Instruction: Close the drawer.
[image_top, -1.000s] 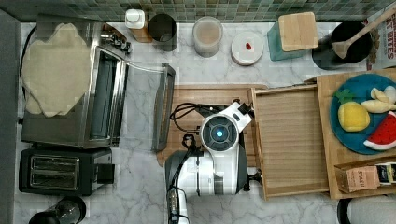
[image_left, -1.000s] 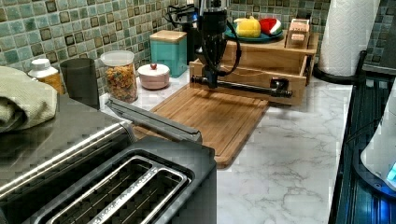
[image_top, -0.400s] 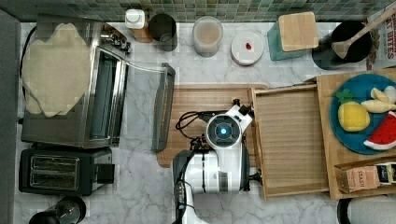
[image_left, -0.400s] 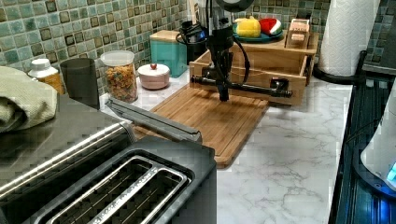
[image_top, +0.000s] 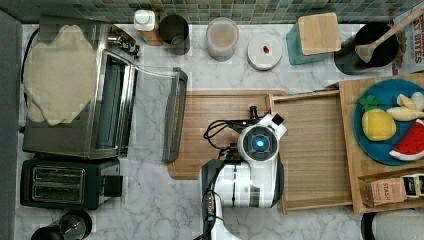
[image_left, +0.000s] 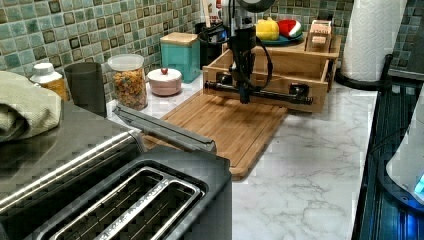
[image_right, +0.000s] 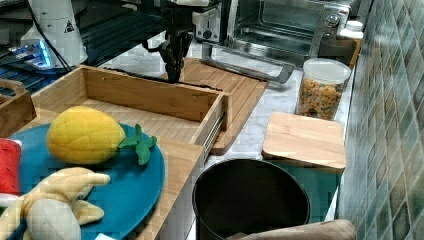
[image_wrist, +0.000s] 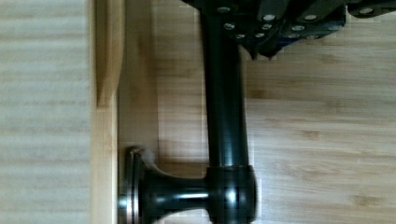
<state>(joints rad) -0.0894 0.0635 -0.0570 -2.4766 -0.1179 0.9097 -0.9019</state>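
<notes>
white marbled stone bench (image_top: 150, 210) carrying kitchen goods

a grooved wooden cutting board (image_top: 220, 125) lies mid-bench, a steel toaster oven (image_top: 75, 90) and black two-slot toaster (image_top: 65, 182) at the top view's left, a cereal-filled glass jar (image_left: 127, 80) and teal wooden-lidded canister (image_left: 182, 52) along the tiled wall.

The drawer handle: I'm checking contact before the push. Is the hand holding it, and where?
No. The hand is down at the bar handle of the open drawer, but isn't gripping it.
</notes>
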